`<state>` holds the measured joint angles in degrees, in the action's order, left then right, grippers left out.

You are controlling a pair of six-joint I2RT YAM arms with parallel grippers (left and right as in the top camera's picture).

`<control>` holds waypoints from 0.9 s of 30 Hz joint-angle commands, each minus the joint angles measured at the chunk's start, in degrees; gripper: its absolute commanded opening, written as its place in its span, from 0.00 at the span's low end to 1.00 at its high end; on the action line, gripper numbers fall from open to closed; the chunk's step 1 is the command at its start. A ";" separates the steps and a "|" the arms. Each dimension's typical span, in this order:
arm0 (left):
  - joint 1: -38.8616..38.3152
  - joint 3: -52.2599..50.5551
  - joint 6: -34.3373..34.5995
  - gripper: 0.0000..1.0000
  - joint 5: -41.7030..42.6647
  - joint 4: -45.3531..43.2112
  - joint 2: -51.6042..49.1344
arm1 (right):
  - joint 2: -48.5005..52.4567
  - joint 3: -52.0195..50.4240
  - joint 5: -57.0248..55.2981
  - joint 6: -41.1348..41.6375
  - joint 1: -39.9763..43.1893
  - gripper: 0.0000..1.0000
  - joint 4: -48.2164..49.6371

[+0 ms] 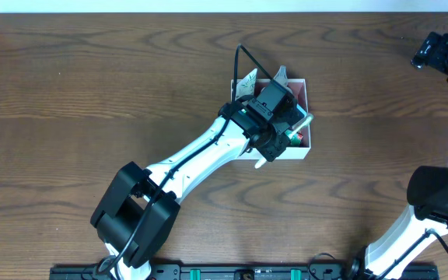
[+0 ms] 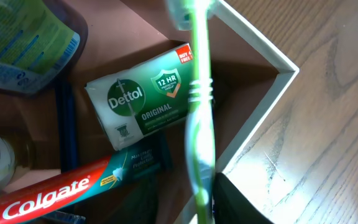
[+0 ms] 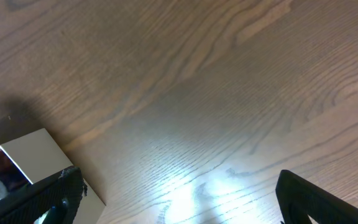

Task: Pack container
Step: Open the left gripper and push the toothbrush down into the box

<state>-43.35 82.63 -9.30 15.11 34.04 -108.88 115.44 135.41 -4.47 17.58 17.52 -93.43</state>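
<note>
Directly under my left gripper (image 1: pixel 286 128) sits the container (image 1: pixel 298 154), a shallow square box with white walls and a pink inside. It is on the table (image 1: pixel 92 78), a little right of centre.

In the left wrist view, one corner of the container (image 2: pixel 261 115) points off to the right. Lying flat on the pink floor are a green soap pack (image 2: pixel 145 99), a red toothpaste tube (image 2: pixel 61 190) and, at the far left, a pouch (image 2: pixel 23 43).

A green toothbrush (image 2: pixel 197 124) hangs above them, blurred and close to the camera. It appears clamped in my left fingers (image 2: pixel 247 199), both of which show. The brush runs straight away from me, crossing the soap's right end at a slant to the two walls that meet in the corner. I judge it is across that corner of the box, with both ends out past the walls, so going down on this slant it would catch on them.

My right gripper (image 1: pixel 442 50) is well apart, at the table's far right. Its fingers (image 3: pixel 316 199) are spread wide on nothing, with only a box corner (image 3: pixel 33 155) in its view. The left arm is far nearer.
</note>
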 commanded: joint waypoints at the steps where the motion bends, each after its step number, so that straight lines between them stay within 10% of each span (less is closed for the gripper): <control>1: 0.59 0.11 -0.57 0.27 -2.78 -0.13 -0.44 | -1.31 0.55 0.00 0.81 0.11 0.99 -0.04; 13: 2.51 0.11 -0.50 0.06 -2.73 -0.33 -0.42 | -1.31 0.55 0.00 0.81 0.11 0.99 -0.04; 27: 3.34 0.94 -0.50 0.07 -2.75 -0.33 0.24 | -1.31 0.55 0.00 0.81 0.11 0.99 -0.04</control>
<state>-41.23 82.65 -9.10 16.34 33.61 -108.86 115.44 135.41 -4.47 17.58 17.52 -93.43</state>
